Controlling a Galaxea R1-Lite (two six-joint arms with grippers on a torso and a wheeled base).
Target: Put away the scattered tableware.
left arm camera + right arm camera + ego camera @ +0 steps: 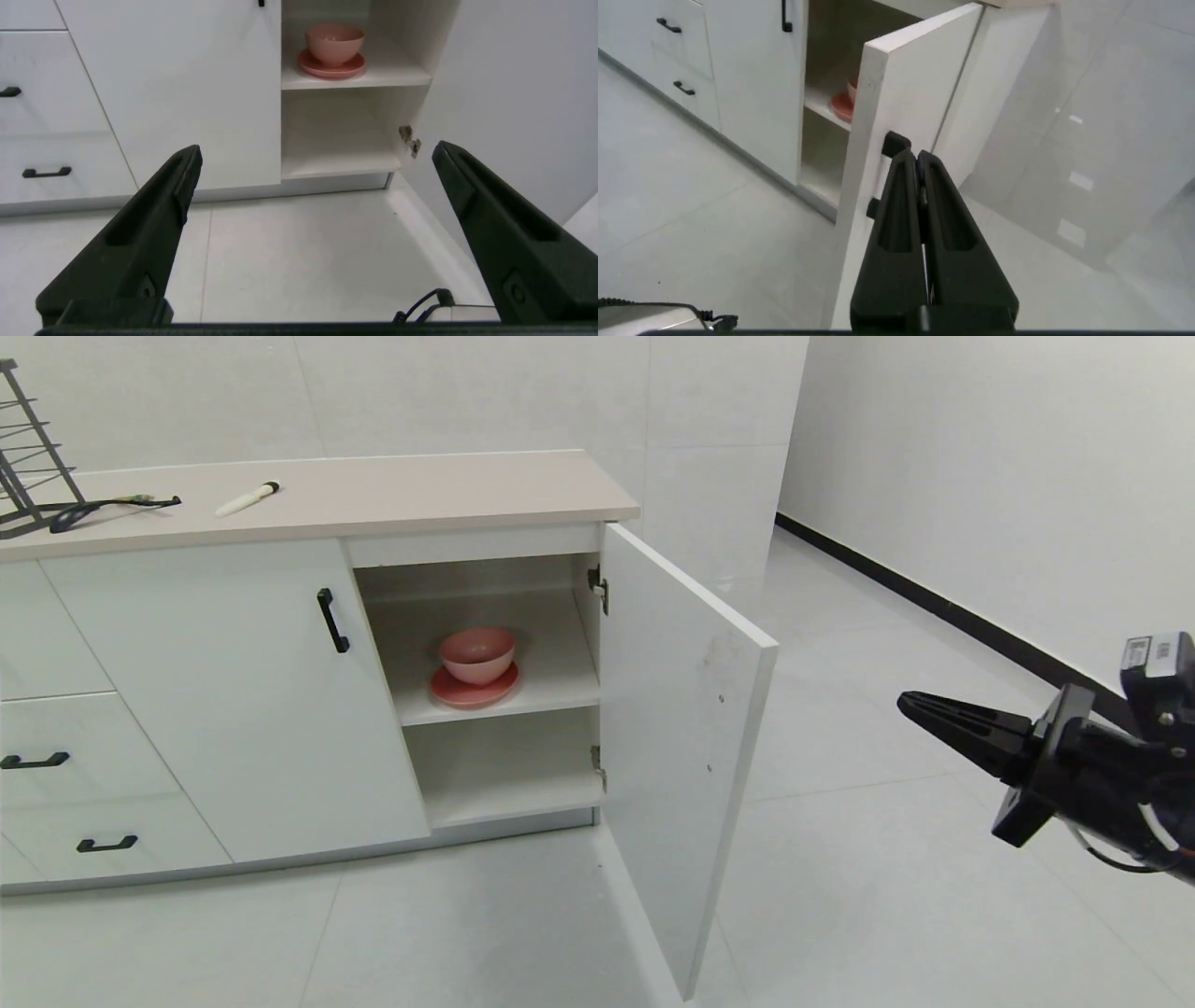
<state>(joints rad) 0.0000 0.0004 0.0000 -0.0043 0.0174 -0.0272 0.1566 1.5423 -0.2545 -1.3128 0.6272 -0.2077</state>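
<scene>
On the counter point(420, 490), toward its left part, you have two things that are not tableware: a white marker with a black end lying flat, and a thin black cable-like thing just beside the foot of the wire rack point(28, 457). Both look thin and light, so weight should be no problem; the difficulty, I think, is that they lie low against the surface and the smooth white handle may roll or slip. I would take each one across the middle of its handle, with the fingers coming down from above. What kind of utensils they are is too small to tell. The pink bowl point(477, 653) already sits on the pink plate point(474, 689) on the upper shelf point(551, 695) of the cabinet, whose door point(681, 728) stands wide open. These two may be fragile, I cannot tell the material, so put nothing against them with force. Your right hand point(910, 705) is closed, its fingers pressed together with nothing between them, and it hangs well apart from the cabinet, pointing toward the outer face of the door. Your left hand point(318, 151) is spread wide and empty, held low and facing the open cabinet from some distance. Neither hand is near the counter.
</scene>
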